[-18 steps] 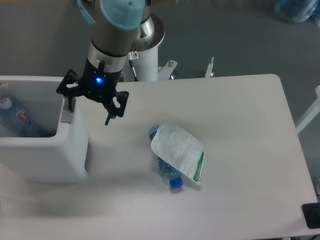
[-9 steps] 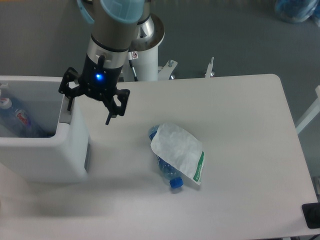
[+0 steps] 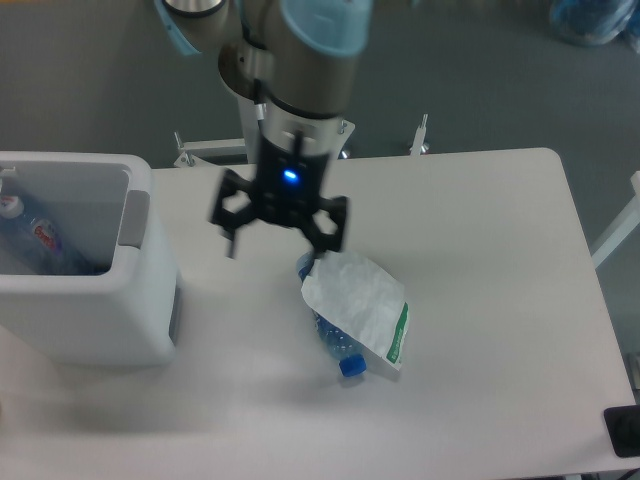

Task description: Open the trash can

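Note:
The large white trash can (image 3: 95, 300) stands at the table's left edge with its top open, and bottles show inside it. Its grey push tab (image 3: 134, 218) lies on the right rim. My gripper (image 3: 280, 232) hangs over the table to the right of the can and apart from it, just above and left of the white pouch. Its fingers (image 3: 333, 222) are spread and hold nothing.
A white pouch with a green edge (image 3: 358, 303) lies mid-table over a clear bottle with a blue cap (image 3: 350, 365). The arm's white base post (image 3: 300, 130) stands behind the table's far edge. A dark object (image 3: 622, 430) sits at the front right corner.
My gripper has moved right, from the can's right rim by the grey tab to above the table near the pouch. The can stays open.

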Robot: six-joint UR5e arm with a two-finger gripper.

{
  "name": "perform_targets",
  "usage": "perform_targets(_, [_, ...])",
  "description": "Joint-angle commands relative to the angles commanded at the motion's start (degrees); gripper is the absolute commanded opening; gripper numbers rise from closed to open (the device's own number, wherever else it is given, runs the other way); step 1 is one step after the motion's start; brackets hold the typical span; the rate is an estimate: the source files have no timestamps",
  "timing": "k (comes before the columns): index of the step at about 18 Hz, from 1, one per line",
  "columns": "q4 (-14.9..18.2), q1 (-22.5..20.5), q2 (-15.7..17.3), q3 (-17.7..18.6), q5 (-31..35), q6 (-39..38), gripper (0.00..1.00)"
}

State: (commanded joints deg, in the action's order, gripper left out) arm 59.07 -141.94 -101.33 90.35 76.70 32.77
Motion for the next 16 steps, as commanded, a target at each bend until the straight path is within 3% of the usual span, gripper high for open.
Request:
perform_targets(3, [-1.4, -1.7, -2.2, 0.3, 5.2, 4.1, 1.0])
perform_targets(7, [-2.2, -4.6, -4.3, 0.3, 5.4, 6.4, 1.0])
perform_targets(11, [-2.2, -6.0, -6.2, 1.7, 7.5, 21.5, 1.0])
perform_targets(16, [-2.2, -8.4, -6.6, 2.0, 8.0, 29.4, 1.0])
